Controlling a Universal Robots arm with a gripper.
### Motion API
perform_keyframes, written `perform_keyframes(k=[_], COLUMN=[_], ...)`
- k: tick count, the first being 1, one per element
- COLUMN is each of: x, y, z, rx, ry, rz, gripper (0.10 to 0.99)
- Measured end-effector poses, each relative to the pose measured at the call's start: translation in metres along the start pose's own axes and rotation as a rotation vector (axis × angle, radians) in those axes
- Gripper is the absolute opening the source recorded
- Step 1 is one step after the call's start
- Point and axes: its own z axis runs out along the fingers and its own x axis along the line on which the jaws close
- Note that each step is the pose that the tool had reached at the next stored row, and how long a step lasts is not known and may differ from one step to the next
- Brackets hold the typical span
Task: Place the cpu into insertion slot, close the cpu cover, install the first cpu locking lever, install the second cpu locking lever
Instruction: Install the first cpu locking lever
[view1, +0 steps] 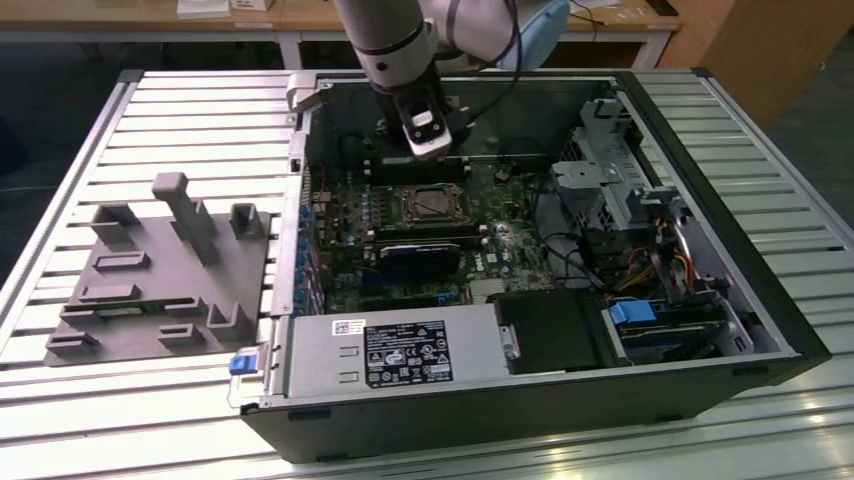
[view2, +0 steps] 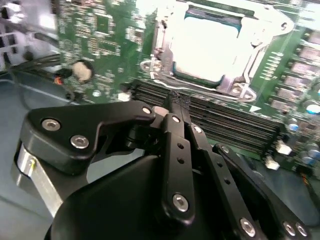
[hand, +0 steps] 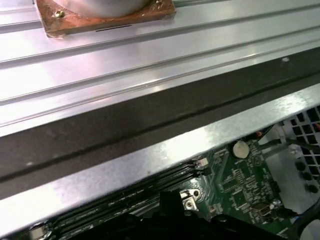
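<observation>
Silvery cpu cover (view2: 220, 47) lowered over cpu (view2: 207, 45); hand (view2: 172, 112) pinched shut, empty, beside socket

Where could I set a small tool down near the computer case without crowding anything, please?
The ribbed metal table is bare between the grey fixture block and its far edge, and again in front of the case. Inside the case it is crowded: the gripper hangs just beyond the insertion slot.

The exterior view is looking down from above and in front at the whole open computer case (view1: 534, 380), while both wrist views are riding close over its green motherboard (view2: 100, 45) (hand: 240, 185), the shared ground, with the first also taking in the case's edge.
</observation>
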Motion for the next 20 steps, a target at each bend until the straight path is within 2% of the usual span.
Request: perform_keyframes(k=[3, 12, 15, 16, 17, 20], x=[-0.0013, -0.007, -0.0089, -0.0095, -0.0099, -0.0099], y=[0.0004, 0.0023, 0.0028, 0.0029, 0.003, 0.0029], z=[0.001, 0.004, 0.0049, 0.0051, 0.0052, 0.0052], rx=[0.02, 0.081, 0.1, 0.104, 0.106, 0.106], ry=[0.0482, 0.2005, 0.2468, 0.2571, 0.2599, 0.26], rz=[0.006, 0.024, 0.029, 0.03, 0.031, 0.031], gripper=[0.102, 0.102, 0.102, 0.102, 0.102, 0.102])
